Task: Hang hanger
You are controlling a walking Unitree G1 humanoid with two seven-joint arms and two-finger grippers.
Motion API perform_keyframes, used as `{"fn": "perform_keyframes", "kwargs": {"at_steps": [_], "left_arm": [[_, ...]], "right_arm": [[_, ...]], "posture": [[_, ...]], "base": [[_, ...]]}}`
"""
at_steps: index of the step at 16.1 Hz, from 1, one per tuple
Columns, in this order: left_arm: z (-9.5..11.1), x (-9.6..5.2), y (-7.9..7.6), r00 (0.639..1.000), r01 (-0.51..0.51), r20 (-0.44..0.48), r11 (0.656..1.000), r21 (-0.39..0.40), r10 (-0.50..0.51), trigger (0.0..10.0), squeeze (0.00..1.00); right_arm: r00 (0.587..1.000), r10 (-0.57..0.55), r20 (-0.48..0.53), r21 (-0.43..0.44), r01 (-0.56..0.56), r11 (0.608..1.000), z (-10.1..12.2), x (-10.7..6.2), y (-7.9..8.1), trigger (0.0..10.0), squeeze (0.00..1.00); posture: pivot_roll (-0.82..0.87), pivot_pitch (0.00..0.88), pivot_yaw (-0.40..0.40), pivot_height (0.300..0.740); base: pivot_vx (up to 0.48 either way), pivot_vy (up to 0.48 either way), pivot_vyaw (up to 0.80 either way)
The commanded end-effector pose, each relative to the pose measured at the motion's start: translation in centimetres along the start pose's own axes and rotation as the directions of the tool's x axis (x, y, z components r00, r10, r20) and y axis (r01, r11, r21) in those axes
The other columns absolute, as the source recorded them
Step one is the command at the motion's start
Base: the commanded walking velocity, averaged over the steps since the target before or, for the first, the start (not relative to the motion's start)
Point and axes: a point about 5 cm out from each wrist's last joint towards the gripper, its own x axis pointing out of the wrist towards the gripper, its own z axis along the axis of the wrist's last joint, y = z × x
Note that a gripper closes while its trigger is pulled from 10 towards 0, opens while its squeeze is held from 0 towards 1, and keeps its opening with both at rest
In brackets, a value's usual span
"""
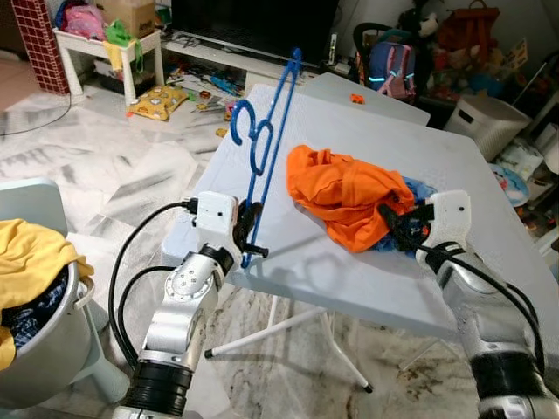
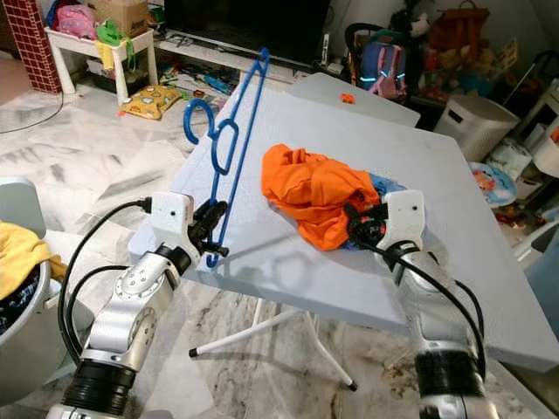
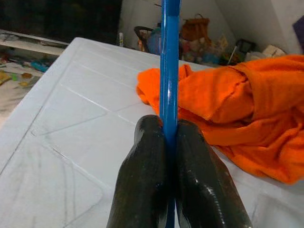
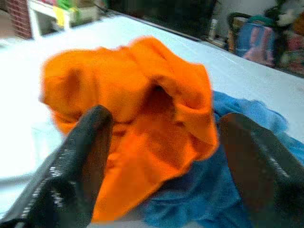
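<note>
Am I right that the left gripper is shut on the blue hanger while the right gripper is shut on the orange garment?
Not quite: the right gripper is open at the orange garment, as the right wrist view shows. The left gripper is indeed shut on the blue hanger.

Showing 2 silver metal arms built from rounded cylindrical segments, each ending below in a ribbed black collar. Carrying a white boxy wrist housing on each arm, with the left gripper (image 1: 251,229) and right gripper (image 1: 395,225) each sporting 2 long black fingers (image 3: 147,180), glossy and rounded at the tips. Looping thick black cables out from each housing, arcing toward 9 o'clock on the left arm and 3 o'clock on the right. Displaying small dark screw holes around the left arm's round joint cap.
</note>
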Motion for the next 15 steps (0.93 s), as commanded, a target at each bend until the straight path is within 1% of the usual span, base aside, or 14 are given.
{"fn": "perform_keyframes", "kwargs": {"at_steps": [1,3,4,5,6,7,8,9,11,12,14,15], "left_arm": [[-0.4,0.3,-0.8,0.999,0.042,-0.032,0.999,-0.004,-0.042,10.0,0.00],[-0.3,0.3,-1.0,0.998,0.056,-0.028,0.998,-0.001,-0.056,10.0,0.00],[-0.4,0.3,-1.0,0.998,0.054,-0.032,0.998,0.010,-0.054,10.0,0.00],[-0.9,0.1,-0.8,0.997,0.052,-0.057,0.998,0.021,-0.050,10.0,0.00],[-1.0,0.1,-0.8,0.997,0.052,-0.060,0.998,0.021,-0.051,10.0,0.00],[-1.2,0.1,-0.9,0.996,0.062,-0.071,0.997,0.034,-0.060,10.0,0.00],[-1.1,0.4,-1.2,0.995,0.081,-0.070,0.996,0.043,-0.078,10.0,0.00],[-0.7,0.8,-1.5,0.994,0.098,-0.052,0.994,0.057,-0.095,10.0,0.00],[0.1,1.4,-1.8,0.994,0.104,-0.028,0.993,0.059,-0.103,10.0,0.00],[0.8,1.8,-2.0,0.993,0.114,-0.007,0.992,0.061,-0.114,10.0,0.00],[1.3,1.8,-2.1,0.992,0.122,0.002,0.989,0.077,-0.123,10.0,0.00],[0.9,1.4,-1.7,0.992,0.129,-0.011,0.988,0.082,-0.129,10.0,0.00]], "right_arm": [[1.000,0.018,0.007,0.003,-0.018,1.000,0.6,-0.4,-0.1,10.0,1.00],[1.000,0.010,0.024,-0.019,-0.010,1.000,0.6,-1.3,0.0,10.0,1.00],[0.999,-0.021,0.039,-0.014,0.022,1.000,0.8,-2.0,-0.1,10.0,1.00],[0.995,-0.086,0.056,0.005,0.086,0.996,0.9,-3.0,-0.2,10.0,1.00],[0.994,-0.097,0.056,0.006,0.097,0.995,0.8,-3.2,-0.2,10.0,1.00],[0.987,-0.147,0.061,0.010,0.147,0.989,0.6,-3.7,-0.3,10.0,1.00],[0.981,-0.186,0.063,0.019,0.185,0.983,0.4,-4.2,-0.4,10.0,0.00],[0.978,-0.202,0.060,0.019,0.201,0.979,0.2,-4.4,-0.3,10.0,0.00],[0.975,-0.216,0.047,0.010,0.216,0.976,-0.1,-4.5,-0.1,10.0,0.00],[0.976,-0.216,0.041,0.011,0.216,0.976,-0.3,-4.5,0.2,10.0,0.00],[0.976,-0.214,0.037,0.016,0.213,0.977,-0.3,-4.3,0.7,10.0,0.00],[0.977,-0.212,0.033,0.017,0.211,0.977,-0.5,-4.4,1.1,10.0,0.00]], "posture": [[0.19,0.000,-0.166,0.740],[0.18,0.000,-0.157,0.740],[0.17,0.000,-0.145,0.740],[0.16,0.000,-0.130,0.740],[0.15,0.000,-0.126,0.740],[0.13,0.000,-0.110,0.740],[0.12,0.000,-0.103,0.740],[0.11,0.000,-0.095,0.740],[0.11,0.000,-0.088,0.740],[0.11,0.000,-0.086,0.740],[0.12,0.000,-0.094,0.740],[0.12,0.000,-0.101,0.740]], "base": [[0.000,0.000,0.00],[0.000,0.000,0.00],[0.000,0.000,0.00],[0.000,0.000,0.00],[0.000,0.000,0.00],[0.000,0.000,0.00],[0.000,0.000,0.00],[0.000,0.000,0.00],[0.000,0.000,0.00],[0.000,0.000,0.00],[0.000,0.000,0.00],[-0.240,0.000,0.00]]}}
